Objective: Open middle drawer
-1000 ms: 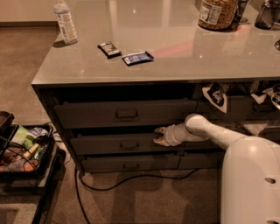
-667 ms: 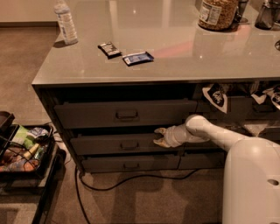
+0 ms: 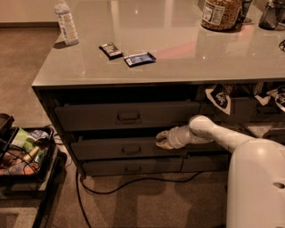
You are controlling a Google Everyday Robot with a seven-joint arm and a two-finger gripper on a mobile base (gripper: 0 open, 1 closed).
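The middle drawer (image 3: 107,149) is a wide dark-grey front with a small metal pull (image 3: 131,150) at its centre. It sits between a taller top drawer (image 3: 89,116) and a thin bottom drawer (image 3: 107,168). A dark gap shows above its top edge. My gripper (image 3: 163,140) is at the right end of the middle drawer's top edge, to the right of the pull, and reaches into that gap. My white arm (image 3: 213,133) comes in from the right.
The grey countertop (image 3: 178,58) holds a water bottle (image 3: 66,22), two snack packets (image 3: 127,54) and a jar (image 3: 220,13). A black cart (image 3: 26,156) with items stands at the left. A cable (image 3: 133,182) lies on the floor. My white base (image 3: 256,187) is at the lower right.
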